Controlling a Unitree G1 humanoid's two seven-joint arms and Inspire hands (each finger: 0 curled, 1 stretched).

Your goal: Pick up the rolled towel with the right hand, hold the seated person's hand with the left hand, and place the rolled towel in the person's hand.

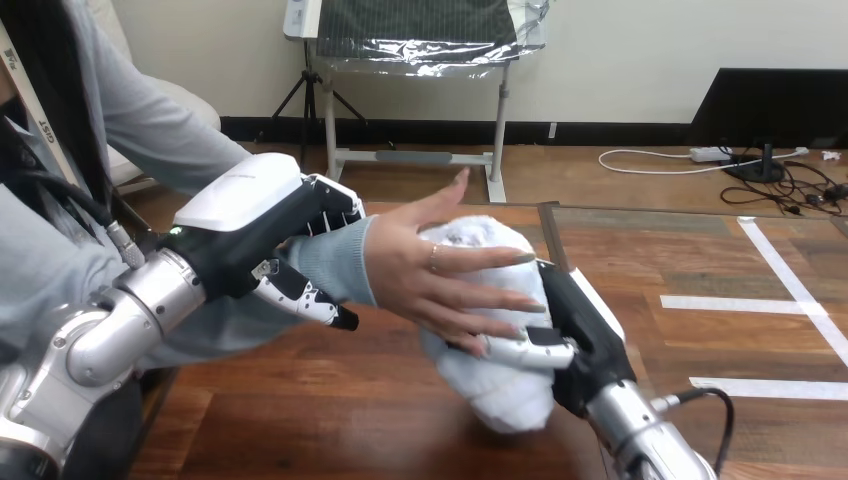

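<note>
A white rolled towel (500,385) stands roughly upright above the table's middle, with my right hand (580,335) shut on it from the right. The person's hand (435,270) reaches in from the left, palm against the towel's left side, fingers spread across it. My left hand (255,230) is curled round the person's wrist, where the grey sleeve (335,262) ends, thumb below and fingers above.
The wooden table (330,400) stretches below the hands. White tape lines (770,300) mark its right part. The person sits close at the left edge, their arm crossing under my left hand.
</note>
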